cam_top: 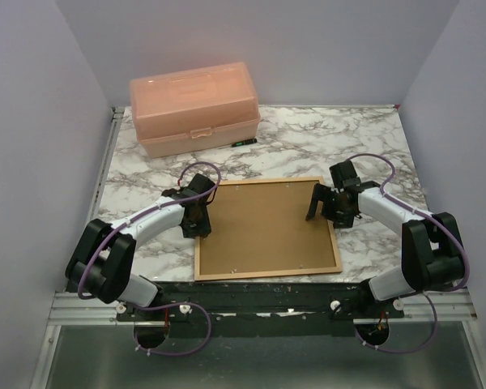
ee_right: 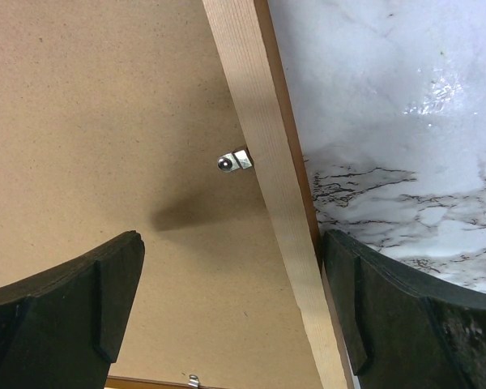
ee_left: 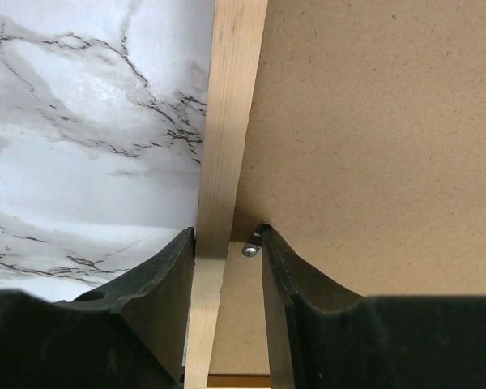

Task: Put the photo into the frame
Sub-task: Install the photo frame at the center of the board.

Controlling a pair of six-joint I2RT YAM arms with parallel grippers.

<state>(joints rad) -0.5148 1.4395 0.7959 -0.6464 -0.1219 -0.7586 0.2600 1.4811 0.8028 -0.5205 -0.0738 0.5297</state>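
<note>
The frame [cam_top: 267, 274] lies flat on the marble table with a plain brown backing board [cam_top: 263, 227] filling it. The photo is not in view. My left gripper [cam_top: 198, 217] straddles the frame's left rail [ee_left: 227, 121]. Its jaws are narrowed: one finger [ee_left: 174, 267] rests against the rail's outer edge, and the other [ee_left: 279, 267] stands on the board beside a small metal tab [ee_left: 250, 249], a gap away from the rail. My right gripper [cam_top: 320, 207] stands wide open over the right rail [ee_right: 267, 138], gripping nothing, with a metal tab [ee_right: 233, 161] just ahead.
A pink plastic box [cam_top: 194, 105] with its lid shut stands at the back left of the table. Grey walls close in the table on the left, right and back. Bare marble [cam_top: 364, 146] surrounds the frame.
</note>
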